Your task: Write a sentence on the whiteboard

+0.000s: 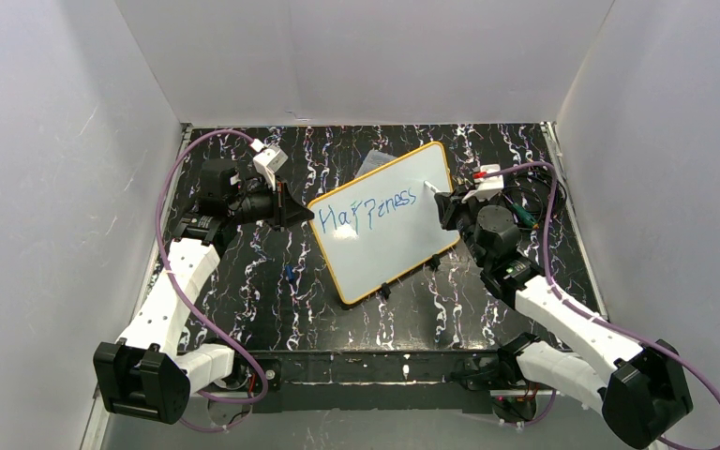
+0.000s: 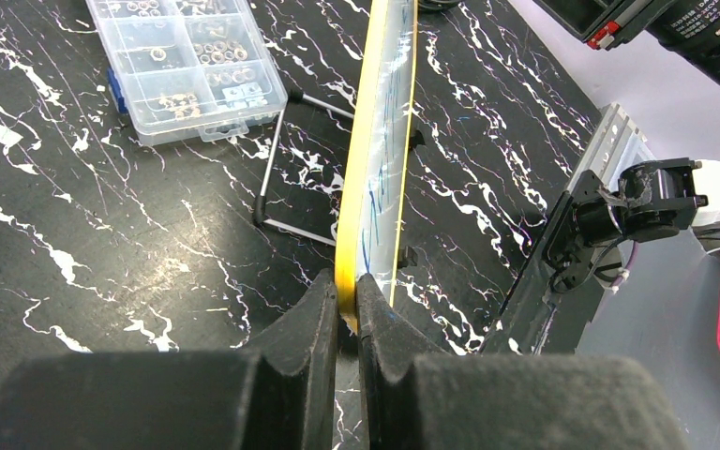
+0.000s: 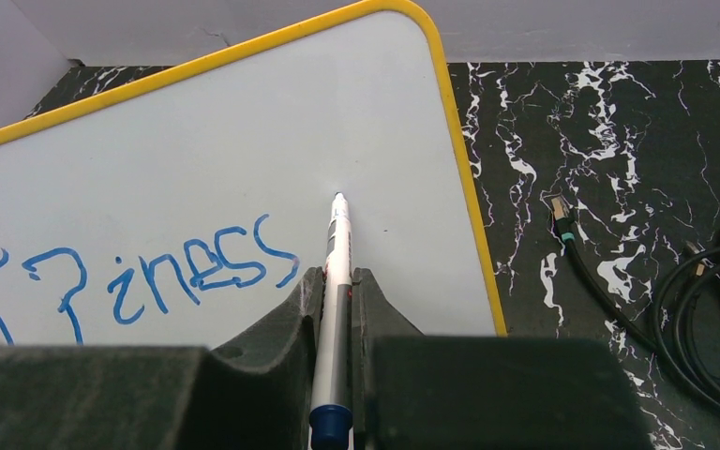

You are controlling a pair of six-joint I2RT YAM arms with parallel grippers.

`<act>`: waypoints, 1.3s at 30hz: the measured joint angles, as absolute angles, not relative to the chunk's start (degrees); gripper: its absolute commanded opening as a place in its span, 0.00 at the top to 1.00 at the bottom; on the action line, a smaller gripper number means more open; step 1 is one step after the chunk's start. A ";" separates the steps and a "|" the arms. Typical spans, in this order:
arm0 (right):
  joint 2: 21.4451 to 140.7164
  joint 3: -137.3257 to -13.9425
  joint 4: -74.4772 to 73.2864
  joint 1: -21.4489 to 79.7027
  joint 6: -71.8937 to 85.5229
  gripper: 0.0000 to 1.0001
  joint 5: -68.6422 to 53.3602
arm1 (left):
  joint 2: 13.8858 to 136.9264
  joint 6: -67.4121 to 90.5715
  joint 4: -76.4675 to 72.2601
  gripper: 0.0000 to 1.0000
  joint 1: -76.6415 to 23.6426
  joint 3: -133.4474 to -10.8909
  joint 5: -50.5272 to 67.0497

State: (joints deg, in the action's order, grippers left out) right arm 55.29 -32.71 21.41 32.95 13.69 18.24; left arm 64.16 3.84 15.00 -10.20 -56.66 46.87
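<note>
The whiteboard [image 1: 384,225] with its orange-yellow frame stands tilted on a wire stand at the table's middle. Blue lettering [image 1: 367,212] on it reads "Happiness" in one line; it also shows in the right wrist view [image 3: 197,272]. My left gripper [image 1: 305,215] is shut on the board's left edge; the left wrist view shows the yellow frame [image 2: 352,253] pinched between the pads. My right gripper [image 1: 442,204] is shut on a white marker with a blue end [image 3: 336,281]. Its tip [image 3: 339,197] is at the board, right of the last "s".
A clear plastic compartment box [image 2: 183,61] with small parts lies behind the board. The wire stand [image 2: 277,187] props the board. Black cables [image 3: 694,291] lie on the table right of the board. White walls enclose the black marbled table [image 1: 272,300].
</note>
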 measured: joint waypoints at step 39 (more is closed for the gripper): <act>55.53 -33.56 22.31 32.95 15.00 0.99 17.82 | 64.16 3.86 14.98 1.00 -10.20 -56.66 47.07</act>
State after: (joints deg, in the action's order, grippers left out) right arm 55.53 -33.56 22.31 32.95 15.00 17.82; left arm 64.16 3.86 14.98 -10.20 -56.66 47.07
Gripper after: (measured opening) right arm 0.186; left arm 0.066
